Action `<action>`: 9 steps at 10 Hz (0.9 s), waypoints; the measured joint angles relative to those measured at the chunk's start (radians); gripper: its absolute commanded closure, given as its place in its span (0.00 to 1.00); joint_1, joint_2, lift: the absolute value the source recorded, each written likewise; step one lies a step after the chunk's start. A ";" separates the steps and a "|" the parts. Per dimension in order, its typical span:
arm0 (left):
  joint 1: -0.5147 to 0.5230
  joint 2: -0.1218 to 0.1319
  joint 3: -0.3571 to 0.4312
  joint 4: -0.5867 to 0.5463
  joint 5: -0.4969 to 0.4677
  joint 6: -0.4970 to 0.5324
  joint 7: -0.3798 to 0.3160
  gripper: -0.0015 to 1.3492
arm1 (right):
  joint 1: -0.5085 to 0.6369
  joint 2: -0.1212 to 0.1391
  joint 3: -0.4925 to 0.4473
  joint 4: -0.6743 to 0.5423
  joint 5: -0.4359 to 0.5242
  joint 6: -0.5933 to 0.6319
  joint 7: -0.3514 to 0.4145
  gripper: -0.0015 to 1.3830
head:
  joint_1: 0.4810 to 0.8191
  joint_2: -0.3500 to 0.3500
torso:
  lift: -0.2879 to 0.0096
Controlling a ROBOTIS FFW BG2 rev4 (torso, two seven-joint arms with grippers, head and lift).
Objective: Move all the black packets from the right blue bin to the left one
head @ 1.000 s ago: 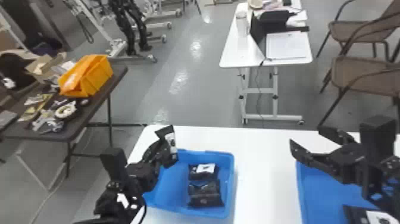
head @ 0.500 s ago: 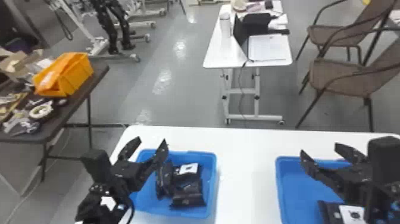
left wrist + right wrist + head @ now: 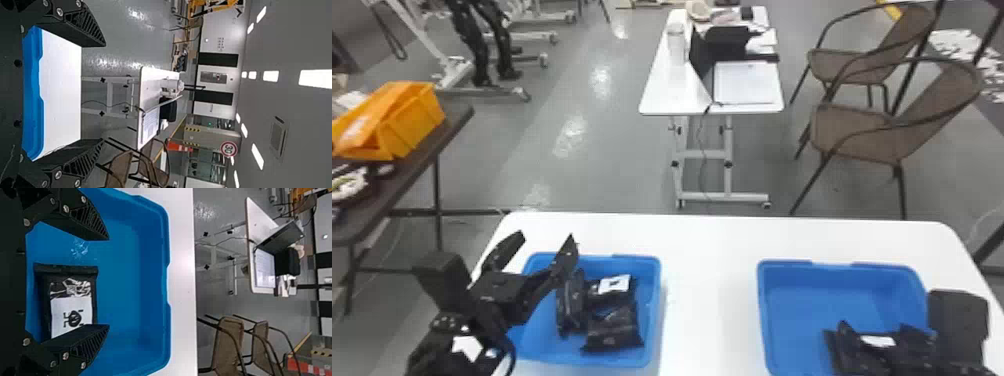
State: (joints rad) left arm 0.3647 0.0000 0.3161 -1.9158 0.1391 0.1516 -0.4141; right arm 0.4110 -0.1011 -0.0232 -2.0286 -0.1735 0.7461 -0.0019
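Pretty bright in here tbh. The ceiling lights [image 3: 315, 78] are blown out to plain white, there's patchy glare on the glossy floor [image 3: 532, 150], the white table [image 3: 712, 250] looks nearly washed out, and the black packet [image 3: 72, 286] catches crinkly highlights.

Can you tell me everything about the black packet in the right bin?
The black packet lies in the right blue bin. It looks like shiny plastic, with a flat strip at one end and a white label with dark marks. The right pincer is open over it; I can't tell whether they touch.
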 measured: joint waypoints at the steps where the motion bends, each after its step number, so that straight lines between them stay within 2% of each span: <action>1: -0.001 0.000 -0.003 0.000 0.003 0.004 0.000 0.13 | -0.012 0.012 -0.024 0.043 -0.032 0.010 -0.020 0.19 | 0.63 0.63 | 0.97; 3: 0.000 0.000 -0.006 0.000 0.008 0.009 0.000 0.13 | -0.046 0.019 -0.050 0.134 -0.068 -0.011 -0.024 0.19 | 0.63 0.61 | 0.97; 8: 0.000 0.000 -0.012 0.003 0.002 0.013 0.000 0.13 | -0.146 -0.025 -0.069 0.249 -0.045 0.007 -0.021 0.19 | 0.63 0.53 | 0.97; 9: 0.000 0.000 -0.012 0.003 0.000 0.012 0.000 0.13 | -0.169 -0.035 -0.075 0.276 -0.048 0.030 0.003 0.19 | 0.63 0.53 | 0.97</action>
State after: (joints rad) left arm 0.3646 0.0000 0.3036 -1.9129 0.1388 0.1639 -0.4141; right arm 0.2418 -0.1358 -0.0980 -1.7529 -0.2214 0.7757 0.0014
